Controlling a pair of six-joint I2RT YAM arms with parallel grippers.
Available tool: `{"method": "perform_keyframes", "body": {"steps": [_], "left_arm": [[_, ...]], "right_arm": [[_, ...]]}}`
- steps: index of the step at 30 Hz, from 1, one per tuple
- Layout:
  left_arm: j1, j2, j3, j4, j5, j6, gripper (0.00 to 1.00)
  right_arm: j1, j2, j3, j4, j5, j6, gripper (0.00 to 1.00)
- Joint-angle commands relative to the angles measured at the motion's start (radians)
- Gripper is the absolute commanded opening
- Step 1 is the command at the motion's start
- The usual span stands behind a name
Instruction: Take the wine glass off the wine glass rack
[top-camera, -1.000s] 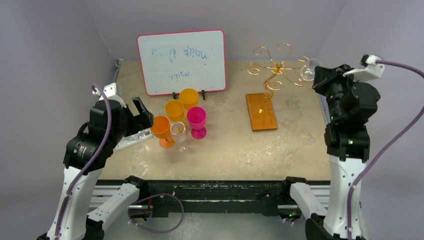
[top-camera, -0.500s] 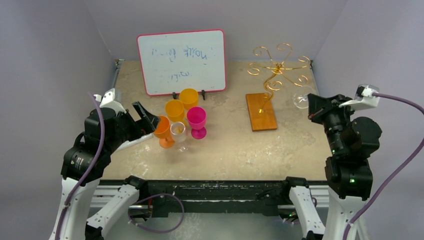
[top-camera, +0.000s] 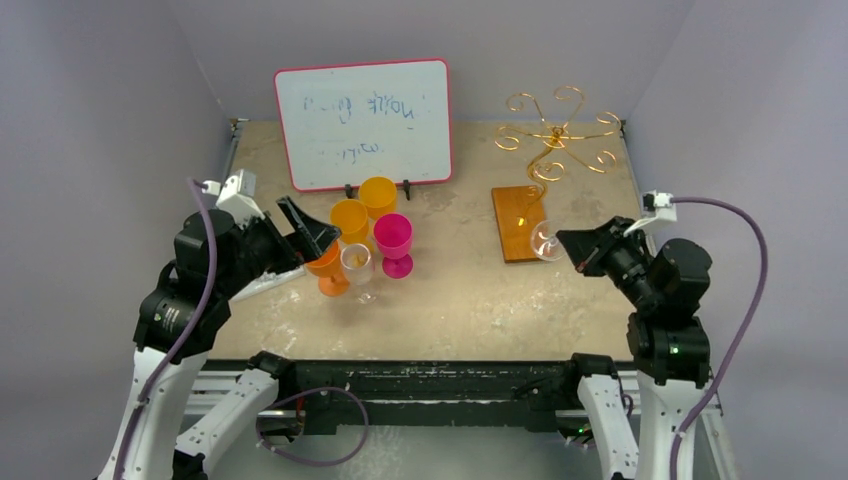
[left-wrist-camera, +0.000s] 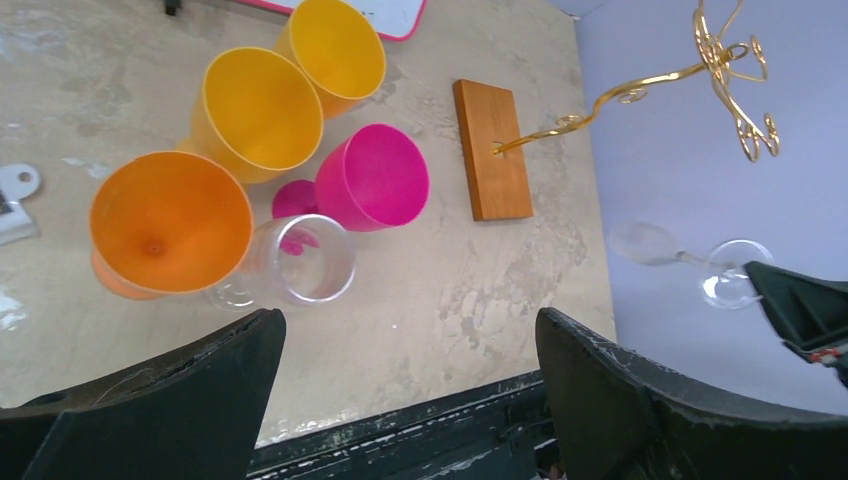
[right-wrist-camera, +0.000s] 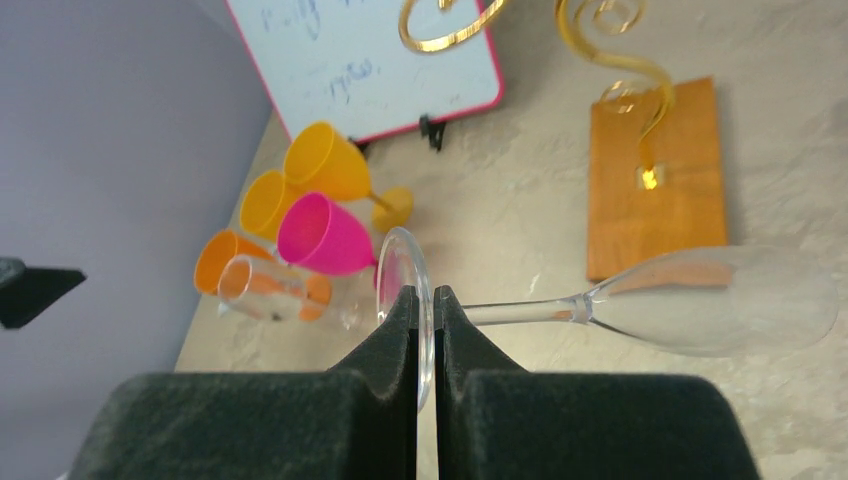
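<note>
The gold wire wine glass rack (top-camera: 556, 135) stands at the back right on its wooden base (top-camera: 521, 222), with nothing hanging from it. My right gripper (top-camera: 577, 247) holds the clear wine glass (top-camera: 546, 243) sideways in the air beside the near end of the base. In the right wrist view the right gripper (right-wrist-camera: 425, 300) is shut on the glass's round foot, and the stem and bowl (right-wrist-camera: 720, 300) point right. My left gripper (top-camera: 310, 228) is open above the orange cup. The left wrist view shows the left gripper (left-wrist-camera: 408, 325) wide open with nothing in it.
A red-framed whiteboard (top-camera: 363, 122) leans at the back. In front of it stand an orange cup (top-camera: 323, 258), two yellow cups (top-camera: 350, 220), a pink cup (top-camera: 393, 240) and a clear glass (top-camera: 357, 265). A white object (top-camera: 268, 277) lies by the left edge.
My right arm has drawn the wine glass off the rack's right arm, towards the near side and to the left. My left gripper has risen and moved right, towards the cups.
</note>
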Motion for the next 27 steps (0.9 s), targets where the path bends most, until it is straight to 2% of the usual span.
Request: {"method": "perform_keyframes", "body": {"steps": [1,8,13,19,22,24,27], "left_arm": [[0.008,0.017,-0.043,0.149,0.104,-0.044,0.95],[0.007,0.044,-0.049,0.237,0.166,-0.081,0.94],[0.006,0.132,-0.004,0.205,0.156,-0.053,0.92],[-0.008,0.182,0.038,0.215,0.134,-0.041,0.92],[-0.085,0.200,0.021,0.282,0.055,-0.077,0.91],[-0.193,0.215,0.004,0.361,-0.014,-0.110,0.90],[-0.357,0.291,0.051,0.350,-0.157,-0.096,0.88]], "right_arm": [[0.000,-0.004,-0.084,0.105,-0.193,0.038,0.00],[0.002,0.027,-0.161,0.121,-0.279,0.024,0.00],[0.001,0.039,-0.210,0.233,-0.331,0.090,0.00],[0.002,0.119,-0.223,0.291,-0.392,0.086,0.00],[0.005,0.137,-0.245,0.317,-0.402,0.083,0.00],[0.008,0.144,-0.270,0.338,-0.416,0.086,0.00],[0.011,0.165,-0.307,0.349,-0.436,0.084,0.00]]}}
